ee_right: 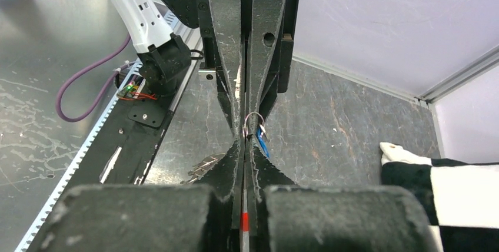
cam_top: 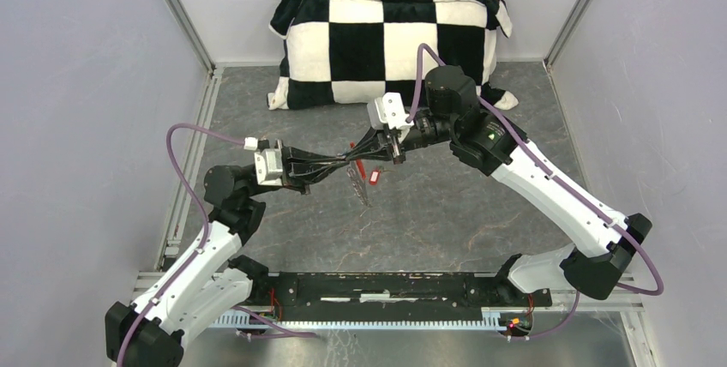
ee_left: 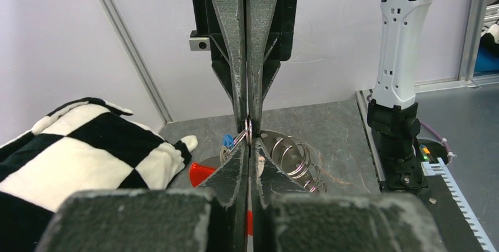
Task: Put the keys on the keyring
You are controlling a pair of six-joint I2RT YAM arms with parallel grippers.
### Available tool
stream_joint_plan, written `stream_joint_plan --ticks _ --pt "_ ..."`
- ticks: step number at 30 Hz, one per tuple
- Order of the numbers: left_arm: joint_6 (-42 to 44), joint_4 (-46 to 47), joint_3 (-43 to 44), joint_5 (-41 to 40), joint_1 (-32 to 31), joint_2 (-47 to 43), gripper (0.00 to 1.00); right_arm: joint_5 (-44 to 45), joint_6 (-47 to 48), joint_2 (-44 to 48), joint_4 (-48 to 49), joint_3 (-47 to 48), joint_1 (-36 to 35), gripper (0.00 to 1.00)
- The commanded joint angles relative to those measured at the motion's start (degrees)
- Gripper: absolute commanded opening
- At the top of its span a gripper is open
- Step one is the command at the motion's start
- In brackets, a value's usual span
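My left gripper (cam_top: 346, 162) and right gripper (cam_top: 365, 156) meet tip to tip above the table's middle. Both are shut on a small silver keyring (ee_left: 248, 128), also seen in the right wrist view (ee_right: 253, 122). A key with a blue tag (ee_left: 226, 141) hangs from the ring and shows in the right wrist view (ee_right: 262, 145). A red tag (cam_top: 372, 176) hangs just below the tips and shows in the left wrist view (ee_left: 201, 173). Several silver keys (cam_top: 358, 187) hang beneath, some with wire rings (ee_left: 294, 159). A red-and-white strip shows in the gap between each pair of fingers.
A black-and-white checkered pillow (cam_top: 390, 45) lies at the back of the grey table (cam_top: 480, 204). Walls and metal rails close the left, right and back sides. A black base rail (cam_top: 386, 290) runs along the near edge between the arm bases.
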State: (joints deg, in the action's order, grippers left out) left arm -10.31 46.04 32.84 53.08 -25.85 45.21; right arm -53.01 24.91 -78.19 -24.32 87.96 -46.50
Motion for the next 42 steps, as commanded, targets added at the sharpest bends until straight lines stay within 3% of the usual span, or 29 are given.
stream_joint_plan --ticks 1,5,8,9,11,15,21,27,32,37,42 --pt "2.7 -0.8 3.8 3.3 -0.2 0.0 0.05 4.6 -1.3 0.3 1.3 1.4 -0.4 0.00" --pt "6.4 -7.6 5.2 4.4 -0.2 -0.4 0.21 6.3 -4.9 3.1 6.5 -3.2 -0.3 0.00" --pt "11.3 -16.5 6.7 4.9 -0.2 -1.1 0.34 6.5 -9.3 6.0 13.5 -8.7 -0.3 0.00" --pt "13.4 -19.9 7.2 5.1 -0.2 -1.4 0.43 6.9 -11.1 6.9 15.2 -10.2 -0.3 0.00" --pt "18.7 -27.8 8.2 5.7 -0.2 -2.5 0.48 7.4 -13.9 8.4 18.2 -13.0 -0.3 0.00" --pt "31.1 -41.5 8.9 6.0 -0.2 -6.4 0.49 7.4 -17.2 9.9 19.8 -16.7 -0.2 0.00" --pt "41.9 -52.7 8.8 5.7 -0.2 -10.2 0.46 7.4 -18.1 10.6 18.5 -18.0 -0.2 0.00" --pt "54.2 -55.7 9.2 3.9 -0.2 -10.8 0.48 5.7 -16.1 9.0 11.8 -15.3 -0.3 0.00" --pt "58.5 -53.9 11.1 3.5 -0.2 -7.5 0.53 1.7 -14.0 6.6 4.2 -12.9 -0.3 0.00" --pt "75.1 -64.1 13.3 8.5 -0.2 -3.7 0.56 -1.6 -12.9 4.7 -0.2 -11.6 -0.9 0.00" --pt "79.7 -66.2 14.6 13.9 -0.2 -0.9 0.56 -0.9 -11.3 1.8 -4.9 -8.8 -2.7 0.00"
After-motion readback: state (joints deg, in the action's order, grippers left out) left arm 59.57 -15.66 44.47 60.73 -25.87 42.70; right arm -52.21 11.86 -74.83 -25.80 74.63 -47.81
